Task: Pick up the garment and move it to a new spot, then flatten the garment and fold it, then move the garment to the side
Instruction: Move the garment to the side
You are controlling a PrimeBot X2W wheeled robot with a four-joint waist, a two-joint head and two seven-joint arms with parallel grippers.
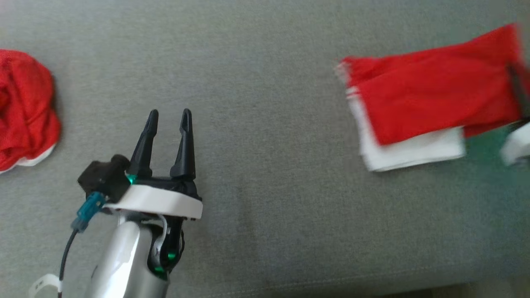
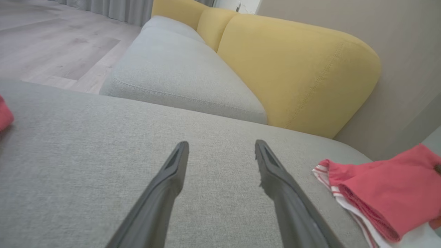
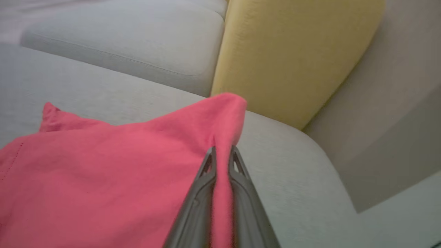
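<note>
Fabric at a raised corner of the folded red-and-white garment (image 3: 103, 165) is pinched between the near-closed fingers of the right tool (image 3: 222, 151). Over the grey sofa cushion (image 1: 265, 215) the left tool (image 1: 169, 114) gapes wide, holding nothing. The garment lies well to its right and a crumpled red cloth (image 1: 25, 107) to its left. Beyond its tips are a yellow backrest (image 2: 296, 69) and a wooden floor (image 2: 51, 44).

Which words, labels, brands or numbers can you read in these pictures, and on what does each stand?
None: no text can be read in these pictures.
The folded garment, the crumpled garment, the sofa and the left gripper show no lettering, label or number.
</note>
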